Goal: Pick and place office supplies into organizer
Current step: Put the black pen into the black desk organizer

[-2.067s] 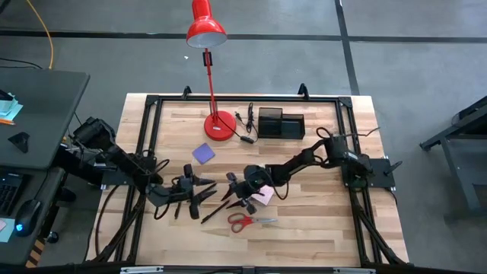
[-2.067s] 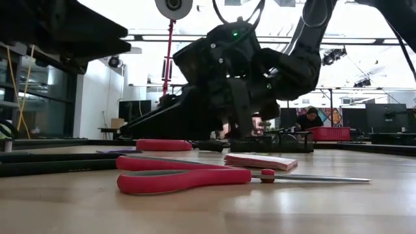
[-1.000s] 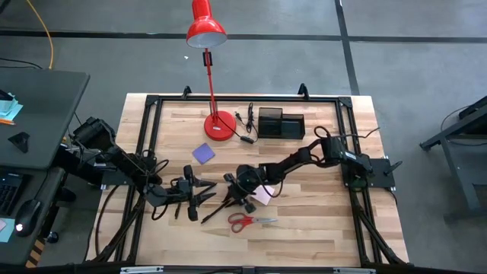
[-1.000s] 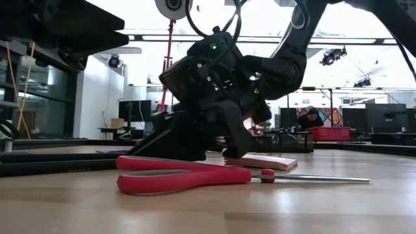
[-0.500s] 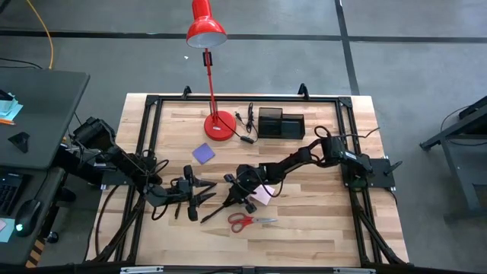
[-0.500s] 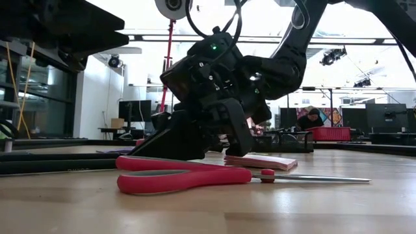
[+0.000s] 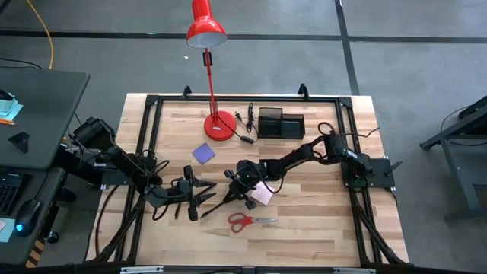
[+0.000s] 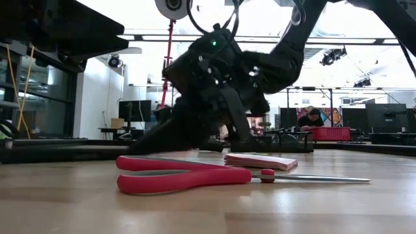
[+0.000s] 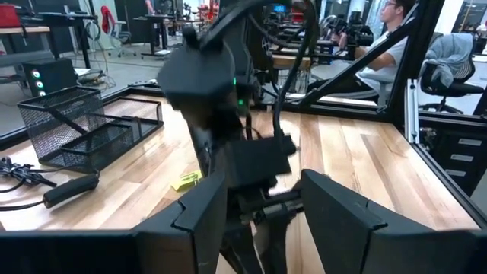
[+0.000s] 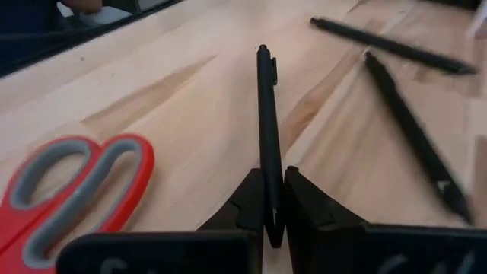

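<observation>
My right pincer (image 10: 272, 199) pinches one pen (image 10: 265, 129) (just the first), while scissors (image 7: 242, 221), pads and other pens lie outside the organizer (image 7: 281, 124).

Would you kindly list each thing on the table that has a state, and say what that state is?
Right gripper: shut on a pen.
Left gripper: open, holding nothing.
Scissors: closed, flat on the table.
Organizer: upright, its compartments look empty.
Pink pad: flat, beside the right gripper.
Purple pad: flat, untouched.
Lamp: upright; lit or not, unclear.
</observation>
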`<state>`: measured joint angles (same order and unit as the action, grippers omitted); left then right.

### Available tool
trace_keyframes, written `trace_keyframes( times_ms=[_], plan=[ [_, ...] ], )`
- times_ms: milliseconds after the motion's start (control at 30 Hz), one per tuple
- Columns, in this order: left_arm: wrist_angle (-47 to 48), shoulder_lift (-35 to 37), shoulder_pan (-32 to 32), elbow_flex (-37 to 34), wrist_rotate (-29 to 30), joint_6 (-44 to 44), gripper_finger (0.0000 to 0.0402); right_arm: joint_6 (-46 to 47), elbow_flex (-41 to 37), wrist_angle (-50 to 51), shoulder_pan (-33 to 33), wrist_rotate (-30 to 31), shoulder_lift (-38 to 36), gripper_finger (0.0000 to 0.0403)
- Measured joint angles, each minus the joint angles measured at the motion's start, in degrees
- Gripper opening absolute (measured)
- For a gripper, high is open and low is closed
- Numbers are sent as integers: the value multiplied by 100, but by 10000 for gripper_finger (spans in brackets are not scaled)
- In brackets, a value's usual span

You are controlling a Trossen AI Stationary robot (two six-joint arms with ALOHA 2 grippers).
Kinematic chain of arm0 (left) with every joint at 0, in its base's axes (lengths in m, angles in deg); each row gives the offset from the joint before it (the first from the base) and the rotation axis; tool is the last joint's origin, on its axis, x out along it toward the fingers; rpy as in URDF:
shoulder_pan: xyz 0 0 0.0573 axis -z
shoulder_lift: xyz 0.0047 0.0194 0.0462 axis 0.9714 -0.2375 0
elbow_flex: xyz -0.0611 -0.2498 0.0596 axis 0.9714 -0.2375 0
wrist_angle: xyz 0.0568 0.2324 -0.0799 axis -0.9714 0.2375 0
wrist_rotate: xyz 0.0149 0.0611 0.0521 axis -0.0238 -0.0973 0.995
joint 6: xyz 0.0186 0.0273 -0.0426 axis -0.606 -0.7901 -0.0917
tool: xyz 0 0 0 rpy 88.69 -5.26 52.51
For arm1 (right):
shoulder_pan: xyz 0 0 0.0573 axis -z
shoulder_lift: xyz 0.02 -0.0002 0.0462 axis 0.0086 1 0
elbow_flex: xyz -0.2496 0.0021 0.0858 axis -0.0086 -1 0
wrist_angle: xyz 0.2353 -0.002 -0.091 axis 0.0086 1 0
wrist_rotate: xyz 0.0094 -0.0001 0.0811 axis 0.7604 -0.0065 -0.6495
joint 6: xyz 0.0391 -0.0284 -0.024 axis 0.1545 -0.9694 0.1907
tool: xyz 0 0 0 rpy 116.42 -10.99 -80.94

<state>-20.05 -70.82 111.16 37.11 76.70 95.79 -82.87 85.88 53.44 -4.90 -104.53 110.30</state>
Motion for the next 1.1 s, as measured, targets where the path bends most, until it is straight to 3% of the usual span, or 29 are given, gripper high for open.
trace_keyframes(
  times_ms=[167, 533, 967, 1100],
  plan=[
    [15, 0, 0, 0, 0, 4, 161, -25, -16, 421, -7, 531, -241, 9],
    [44, 0, -2, 0, 90, 4, 161, 169, -17, 1171, -7, 2460, -756, 9],
    [112, 0, -2, 2, 2, 133, 161, 143, -14, 1143, -26, 5321, -1474, 9],
    [120, 0, -2, 2, 35, 135, 161, -56, -11, 1221, -155, 5753, -1825, 9]
  ],
)
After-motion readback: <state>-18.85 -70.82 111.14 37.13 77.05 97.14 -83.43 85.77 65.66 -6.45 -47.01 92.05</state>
